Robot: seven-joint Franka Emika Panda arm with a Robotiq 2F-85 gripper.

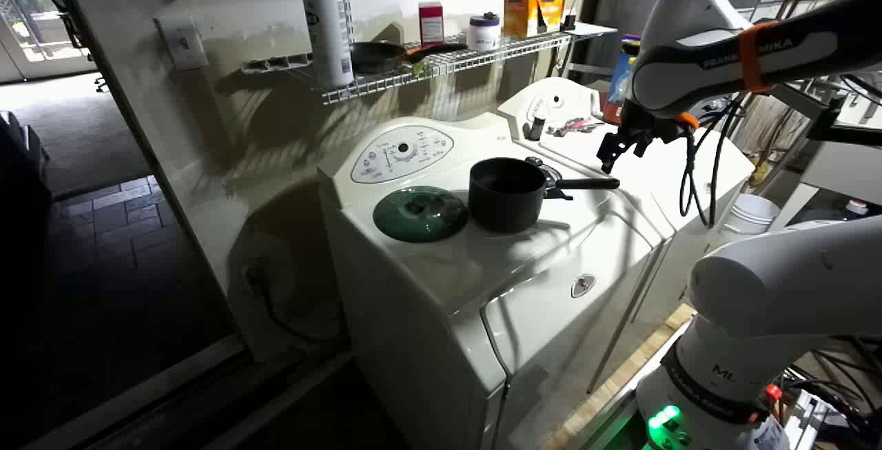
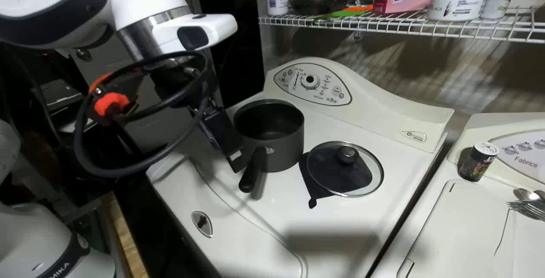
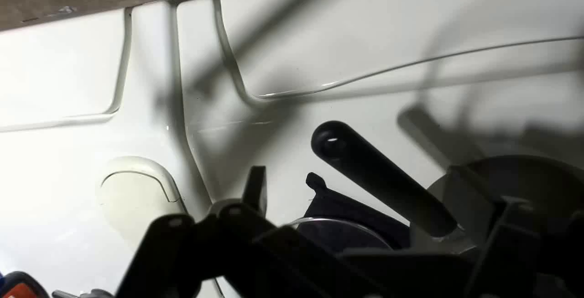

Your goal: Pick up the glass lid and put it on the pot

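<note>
The pot (image 1: pixel 507 195) is a black saucepan on the white appliance top, open upward, and it also shows in an exterior view (image 2: pixel 272 150). The glass lid (image 2: pixel 336 169) is see-through with a metal rim and dark knob. It lies knob up beside the pot, on a black cloth pad (image 2: pixel 313 184). In an exterior view the pot mostly hides the lid (image 1: pixel 552 174). My gripper (image 1: pixel 620 159) hangs above the pot handle's side, apart from the lid, and also shows in an exterior view (image 2: pixel 235 161). In the wrist view the gripper (image 3: pixel 358 175) is open and empty, with the pot handle (image 3: pixel 378 177) and lid edge (image 3: pixel 342 236) beyond it.
A glossy green disc with a dark knob (image 1: pixel 420 214) lies on the pot's far side from the glass lid. A raised control panel (image 2: pixel 313 83) and a wire shelf (image 2: pixel 383 23) stand behind. A dark can (image 2: pixel 477 161) and cutlery (image 2: pixel 528 205) sit on the neighbouring appliance.
</note>
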